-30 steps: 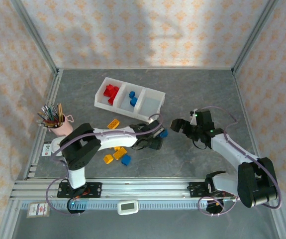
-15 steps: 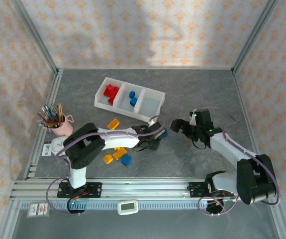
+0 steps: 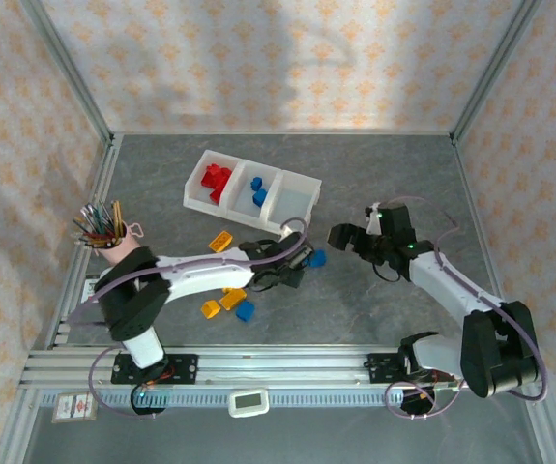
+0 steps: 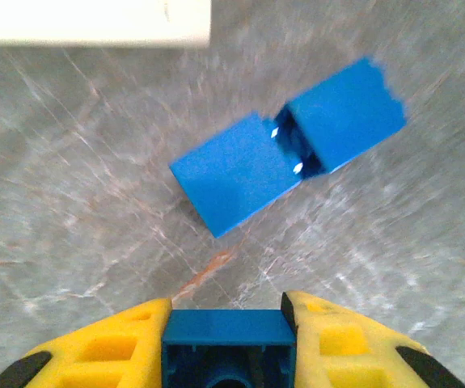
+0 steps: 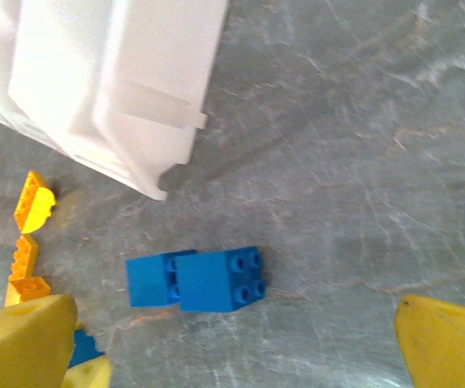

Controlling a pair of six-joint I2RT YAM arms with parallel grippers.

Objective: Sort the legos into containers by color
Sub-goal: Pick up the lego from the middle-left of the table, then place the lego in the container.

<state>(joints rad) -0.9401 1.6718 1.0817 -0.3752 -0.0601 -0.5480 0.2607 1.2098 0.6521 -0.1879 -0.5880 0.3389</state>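
Note:
My left gripper (image 4: pixel 226 317) is shut on a blue lego (image 4: pixel 226 346) held between its yellow fingers, just above the table. Two more blue legos (image 4: pixel 287 158) lie joined just ahead of it. In the top view the left gripper (image 3: pixel 294 270) sits beside this blue pair (image 3: pixel 317 258). My right gripper (image 3: pixel 338 236) hovers open to the right of the pair, with the blue pair (image 5: pixel 206 280) between and ahead of its wide-spread fingers (image 5: pixel 22 343). The containers (image 3: pixel 251 191) hold red legos (image 3: pixel 218 180) in the left bin, blue legos (image 3: pixel 257 189) in the middle, and an empty right bin.
Yellow legos (image 3: pixel 220 241) (image 3: pixel 232 297) and another blue lego (image 3: pixel 246 310) lie by the left arm. A pink cup of pencils (image 3: pixel 111 240) stands at the left. The container's corner (image 5: pixel 159 174) is close above the blue pair. Yellow legos (image 5: pixel 34 204) show at the left edge.
The left gripper's jaws have closed on the blue lego, and the left arm has risen slightly. The right gripper has shifted slightly up and left.

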